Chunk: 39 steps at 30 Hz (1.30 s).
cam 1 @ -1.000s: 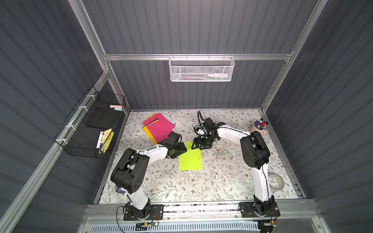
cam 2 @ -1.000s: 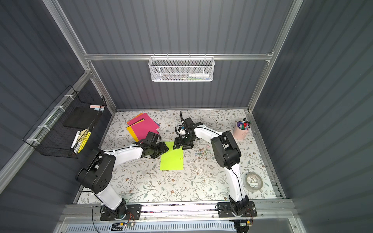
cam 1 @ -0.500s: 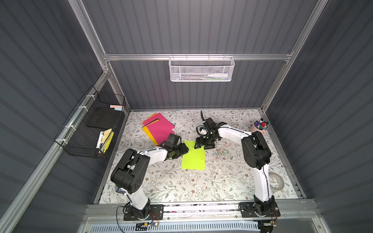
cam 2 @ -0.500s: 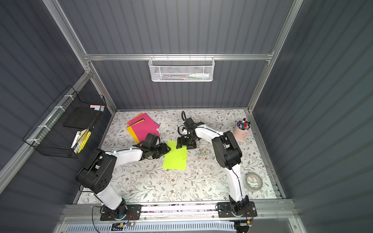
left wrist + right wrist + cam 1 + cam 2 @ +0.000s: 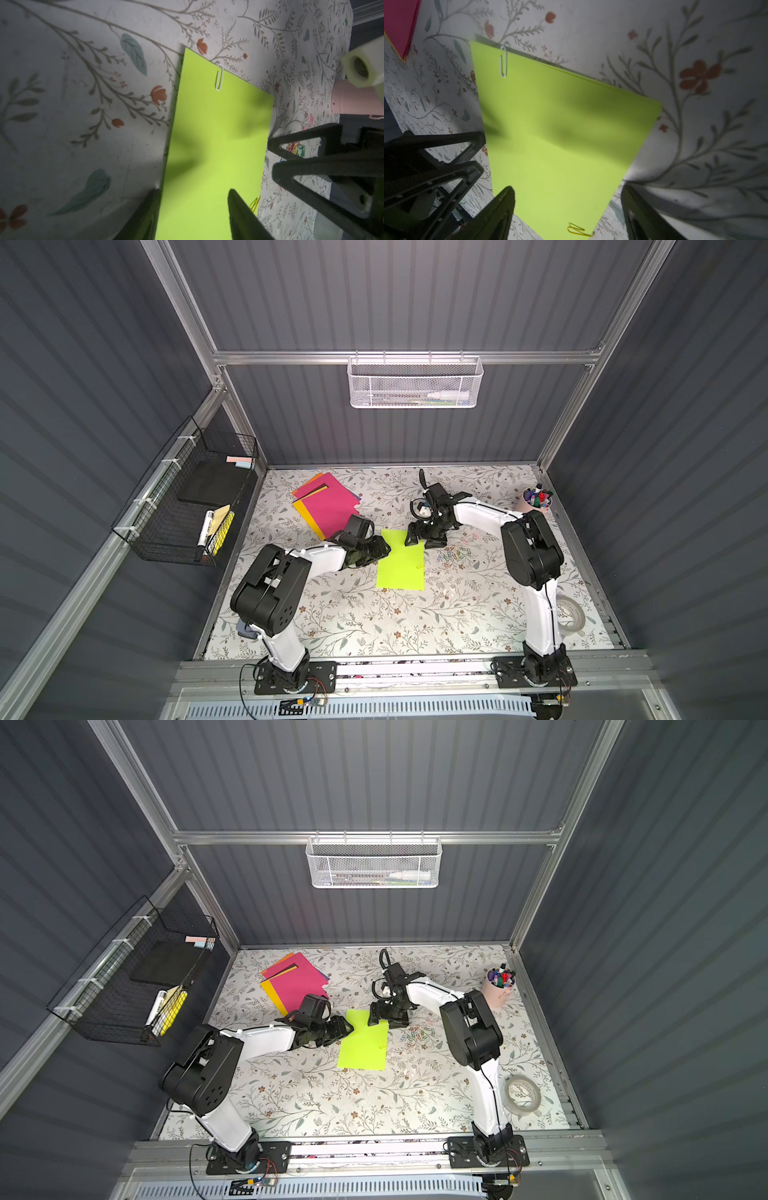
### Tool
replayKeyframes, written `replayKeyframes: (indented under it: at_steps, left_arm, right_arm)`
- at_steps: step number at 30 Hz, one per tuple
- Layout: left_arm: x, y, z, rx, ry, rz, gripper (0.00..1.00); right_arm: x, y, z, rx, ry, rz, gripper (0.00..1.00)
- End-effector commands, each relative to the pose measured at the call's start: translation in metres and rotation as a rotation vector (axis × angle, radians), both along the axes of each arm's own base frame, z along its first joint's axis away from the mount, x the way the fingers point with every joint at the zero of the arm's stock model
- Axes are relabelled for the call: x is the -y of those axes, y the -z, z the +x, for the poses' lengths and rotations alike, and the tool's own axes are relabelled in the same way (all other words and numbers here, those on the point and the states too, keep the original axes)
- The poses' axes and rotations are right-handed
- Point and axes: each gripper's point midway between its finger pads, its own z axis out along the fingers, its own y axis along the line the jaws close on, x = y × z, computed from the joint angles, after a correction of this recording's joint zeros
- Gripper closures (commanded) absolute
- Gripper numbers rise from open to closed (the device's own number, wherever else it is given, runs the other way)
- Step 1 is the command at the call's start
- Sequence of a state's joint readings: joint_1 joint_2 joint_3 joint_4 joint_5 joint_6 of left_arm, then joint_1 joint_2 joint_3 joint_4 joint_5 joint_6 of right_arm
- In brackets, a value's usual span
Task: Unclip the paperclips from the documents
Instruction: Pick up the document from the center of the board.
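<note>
Evidently a clip is being approached: the lime-green document [image 5: 401, 562] lies on the counter [image 5: 353, 614] under the half-open, empty left gripper [image 5: 385, 549], perhaps pinned by it. Its yellow paperclip [image 5: 576, 229] sits between the jaws of the wide-open, empty right gripper [image 5: 424, 540]. A precise closing is called for next.

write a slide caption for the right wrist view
Right hand open at the edge of a lime green sheet holding a white paperclip and a yellow paperclip.

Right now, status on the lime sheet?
Left tool open at lime sheet edge. Right tool open near yellow paperclip. White paperclip also clipped on. Nothing in the way.
</note>
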State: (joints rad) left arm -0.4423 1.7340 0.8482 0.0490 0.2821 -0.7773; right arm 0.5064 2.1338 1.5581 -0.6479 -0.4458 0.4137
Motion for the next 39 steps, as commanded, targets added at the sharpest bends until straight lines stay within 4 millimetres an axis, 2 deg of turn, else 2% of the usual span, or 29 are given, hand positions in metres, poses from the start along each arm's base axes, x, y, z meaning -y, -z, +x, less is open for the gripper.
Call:
replayKeyframes:
  at_steps: [1, 8, 14, 17, 19, 24, 26, 28, 30, 33, 37, 39]
  left_arm:
    - [-0.028, 0.075, -0.075, -0.319, 0.046, 0.17, 0.47]
    - [-0.018, 0.087, -0.085, -0.347, 0.099, 0.172, 0.51]
    - [-0.017, 0.092, -0.09, -0.357, 0.109, 0.177, 0.51]
    - [-0.016, 0.092, -0.091, -0.354, 0.111, 0.177, 0.51]
    - [-0.017, 0.092, -0.09, -0.351, 0.111, 0.18, 0.51]
    - [-0.016, 0.085, -0.088, -0.335, 0.107, 0.173, 0.47]
    - [-0.013, 0.075, -0.084, -0.308, 0.113, 0.16, 0.45]
    - [-0.007, 0.062, -0.081, -0.288, 0.136, 0.136, 0.4]
    - [-0.003, 0.045, -0.069, -0.232, 0.138, 0.118, 0.33]
    - [0.004, 0.004, -0.045, -0.112, 0.111, 0.07, 0.22]
    - [0.003, -0.061, -0.012, 0.088, 0.081, -0.093, 0.17]
    - [0.001, -0.083, -0.005, 0.161, 0.104, -0.167, 0.16]
  right_arm:
    - [0.0, 0.023, -0.006, -0.073, 0.026, -0.023, 0.17]
    - [-0.015, 0.032, -0.008, -0.108, 0.019, 0.031, 0.17]
    - [-0.028, 0.023, 0.0, -0.082, 0.008, 0.101, 0.16]
    - [-0.032, 0.025, 0.002, -0.097, 0.006, 0.115, 0.18]
    - [-0.034, 0.027, 0.001, -0.108, 0.004, 0.123, 0.25]
    - [-0.027, 0.02, 0.004, -0.069, 0.024, 0.146, 0.55]
    - [-0.025, 0.012, 0.007, -0.042, 0.019, 0.16, 0.67]
    - [-0.024, 0.004, 0.011, -0.01, 0.008, 0.172, 0.69]
    - [-0.024, -0.007, 0.015, 0.021, -0.001, 0.202, 0.69]
    - [-0.024, -0.029, 0.026, 0.072, -0.017, 0.275, 0.69]
    - [-0.017, -0.063, 0.029, 0.116, -0.029, 0.358, 0.69]
    - [-0.015, -0.078, 0.028, 0.131, -0.035, 0.404, 0.69]
